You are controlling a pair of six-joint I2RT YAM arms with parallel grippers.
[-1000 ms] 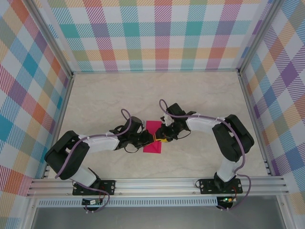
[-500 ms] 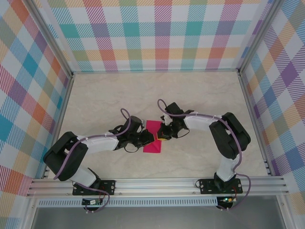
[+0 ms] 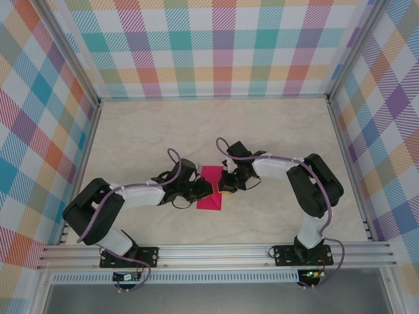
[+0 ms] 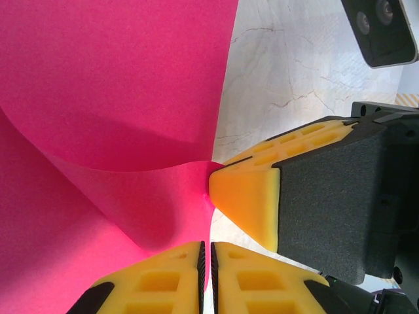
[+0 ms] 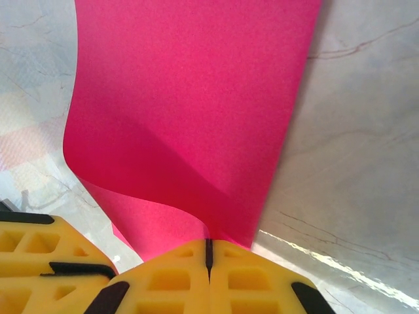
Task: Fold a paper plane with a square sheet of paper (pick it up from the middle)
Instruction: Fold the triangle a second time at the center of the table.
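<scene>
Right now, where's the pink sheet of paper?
In the top view, the pink sheet is central on the table, pinched by the right gripper.

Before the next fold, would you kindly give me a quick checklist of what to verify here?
1. Left end effector shut on the paper edge: not ok, slightly open.
2. Right end effector shut on the paper: ok.
3. Paper free of tears: ok, none visible.
4. Paper lying flat: not ok, one layer curls upward.
5. Gap between the two end effectors: cannot tell; their fingers sit very close together.
</scene>
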